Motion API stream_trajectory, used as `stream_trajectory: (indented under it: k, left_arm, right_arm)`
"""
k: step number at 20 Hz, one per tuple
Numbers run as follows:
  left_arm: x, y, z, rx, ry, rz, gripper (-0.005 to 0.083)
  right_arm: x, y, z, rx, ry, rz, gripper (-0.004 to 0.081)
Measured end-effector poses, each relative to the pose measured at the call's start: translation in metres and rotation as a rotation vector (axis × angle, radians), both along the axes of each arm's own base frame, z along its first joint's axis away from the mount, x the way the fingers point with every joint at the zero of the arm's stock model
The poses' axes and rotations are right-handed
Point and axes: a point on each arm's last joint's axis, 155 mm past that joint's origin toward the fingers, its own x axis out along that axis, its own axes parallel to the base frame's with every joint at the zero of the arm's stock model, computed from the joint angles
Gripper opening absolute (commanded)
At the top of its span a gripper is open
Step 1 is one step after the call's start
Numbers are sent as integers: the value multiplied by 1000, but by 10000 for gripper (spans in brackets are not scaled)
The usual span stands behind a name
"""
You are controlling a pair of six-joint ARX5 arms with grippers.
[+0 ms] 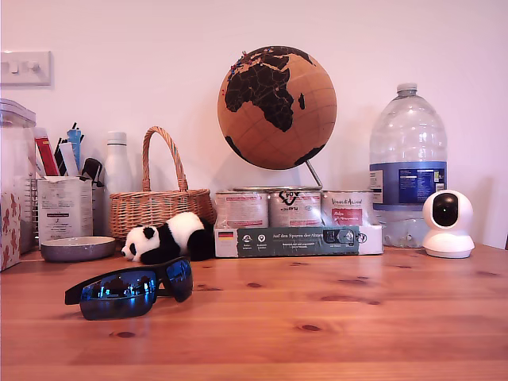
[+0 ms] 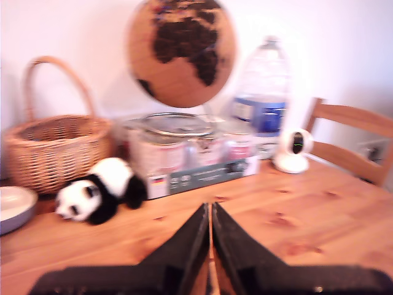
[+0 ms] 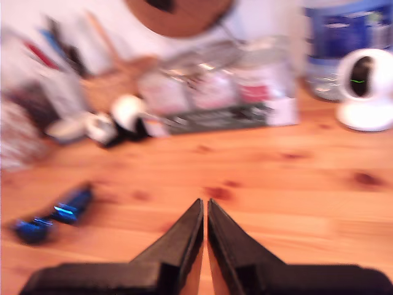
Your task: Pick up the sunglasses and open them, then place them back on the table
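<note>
Your first pincer (image 2: 210,212) and second pincer (image 3: 204,209) hover closed and empty over the orange-brown pine table (image 1: 357,317). The black, blue-lensed sunglasses (image 1: 131,289) lie folded at the exterior view's left, awaiting pickup.

Count, exterior view: 1 sunglasses (image 1: 131,291), lower left of frame, with 2 blue lenses. 1 panda toy (image 1: 167,237). 1 wicker basket (image 1: 159,206). 1 globe (image 1: 277,108), upper centre. 3 tins (image 1: 294,208) in 1 cardboard tray (image 1: 298,240). 1 water bottle (image 1: 407,167), right. 1 white camera (image 1: 448,223). 1 grey bowl (image 1: 78,248). 1 white bottle (image 1: 117,163). 1 wall switch (image 1: 25,68), upper left.
</note>
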Motion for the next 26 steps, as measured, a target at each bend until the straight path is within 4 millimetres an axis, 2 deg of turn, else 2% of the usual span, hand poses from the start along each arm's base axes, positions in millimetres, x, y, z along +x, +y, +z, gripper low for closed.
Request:
stream_trajectory:
  k: [2, 7, 11, 22, 24, 26]
  left_arm:
    - [-4, -6, -2, 21, 28, -40, -23]
    - [-2, -18, -6, 208, 162, -117, -23]
    - [1, -33, -13, 391, 318, -233, -23]
    - [64, -74, -47, 522, 629, -351, -23]
    - [73, -77, -60, 573, 682, -369, 25]
    - [78, -78, -75, 638, 733, -393, 161]
  right_arm:
    - [-5, 12, 2, 14, -2, 60, -11]
    - [-18, 38, 0, 16, 8, 187, -11]
    - [-26, 56, -14, -7, 65, 267, -11]
    - [-31, 79, -48, -118, 165, 335, -11]
    - [-32, 82, -53, -127, 184, 349, -11]
    - [-33, 84, -57, -134, 202, 356, -11]
